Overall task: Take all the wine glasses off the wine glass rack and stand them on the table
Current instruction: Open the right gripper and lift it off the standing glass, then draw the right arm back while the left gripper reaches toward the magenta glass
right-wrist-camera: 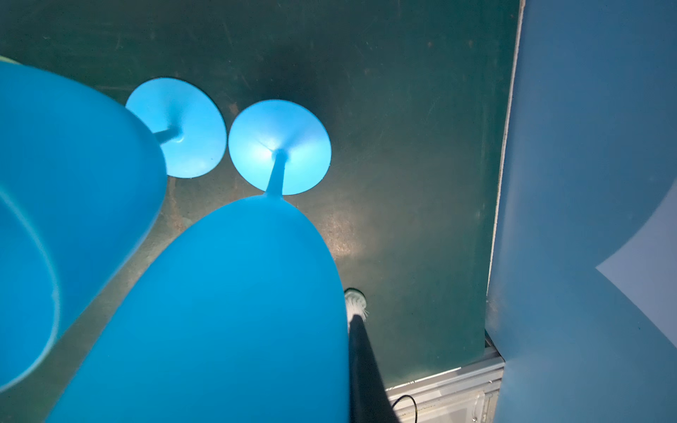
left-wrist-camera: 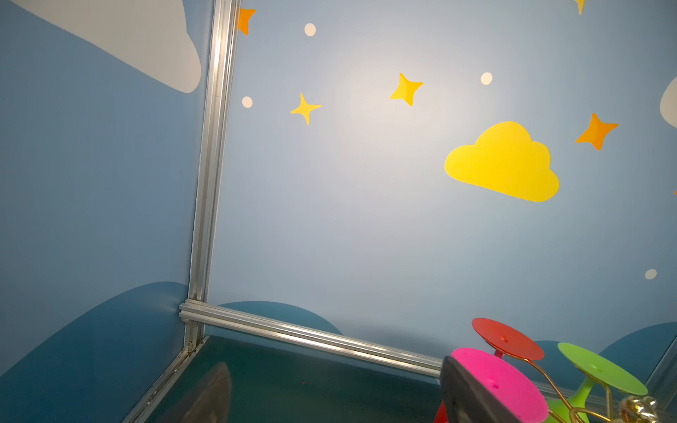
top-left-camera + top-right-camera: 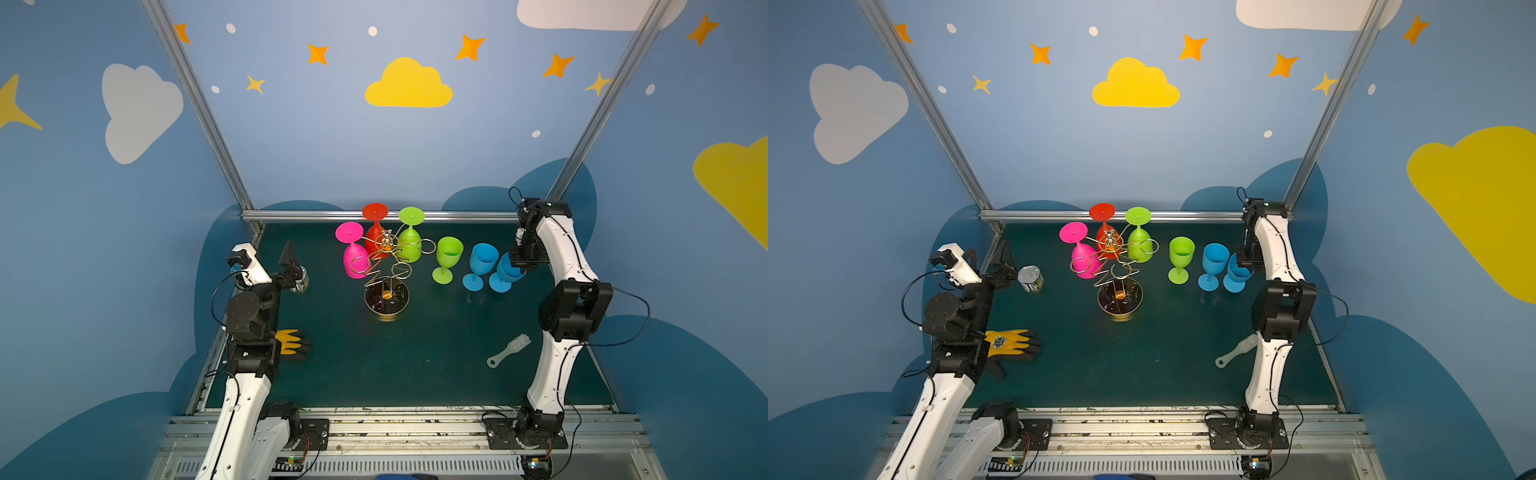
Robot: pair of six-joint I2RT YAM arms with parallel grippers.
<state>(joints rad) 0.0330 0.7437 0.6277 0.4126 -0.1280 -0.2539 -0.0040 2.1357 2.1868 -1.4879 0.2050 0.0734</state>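
I see the wine glass rack (image 3: 386, 296) standing mid-counter (image 3: 395, 365), toward the back wall. Three glasses hang upside down on its arms: the left hanging glass (image 3: 354, 257), the rear hanging glass (image 3: 375, 232) behind the post, and the right hanging glass (image 3: 410, 243). Right of the rack, three stand upright in a row: the first standing glass (image 3: 449, 253), the middle standing glass (image 3: 483, 259), then the rightmost standing glass (image 3: 509, 272), with the right end effector (image 3: 521, 266) at its rim. At far left a can (image 3: 1030, 277) sits just beside the left end effector (image 3: 990, 259). A glove (image 3: 1011, 343) lies in front of it, and a brush (image 3: 509, 351) lies at front right.
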